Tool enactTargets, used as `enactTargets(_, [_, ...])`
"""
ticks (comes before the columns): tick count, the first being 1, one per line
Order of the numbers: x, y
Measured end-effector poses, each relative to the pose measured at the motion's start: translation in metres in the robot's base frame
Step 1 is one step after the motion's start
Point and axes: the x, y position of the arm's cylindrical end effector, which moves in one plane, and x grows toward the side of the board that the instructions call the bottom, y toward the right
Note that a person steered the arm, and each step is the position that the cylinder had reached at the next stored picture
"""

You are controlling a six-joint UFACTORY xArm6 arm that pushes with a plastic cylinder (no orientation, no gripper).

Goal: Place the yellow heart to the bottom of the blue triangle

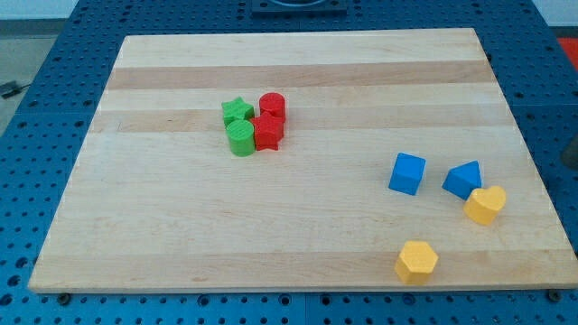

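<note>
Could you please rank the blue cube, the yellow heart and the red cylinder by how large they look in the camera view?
1. blue cube
2. yellow heart, close to the cube, so unsure
3. red cylinder, though it lies farther up the board

My tip is partly visible at the right edge.

yellow heart (touching) below blue triangle

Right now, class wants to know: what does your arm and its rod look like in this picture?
Just a small dark part of my tip shows at the right edge of this view, so I cannot describe cables or markings. The wooden board and the blocks on it are visible.
</note>
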Motion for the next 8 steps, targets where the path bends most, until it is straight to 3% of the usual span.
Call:
enactTargets(3, [0.014,-0.1])
enactTargets(5, [0.0,-0.144])
enactTargets(6, [-0.016,-0.137])
enactTargets(7, [-0.019,-0.074])
enactTargets(8, [0.006,-0.001])
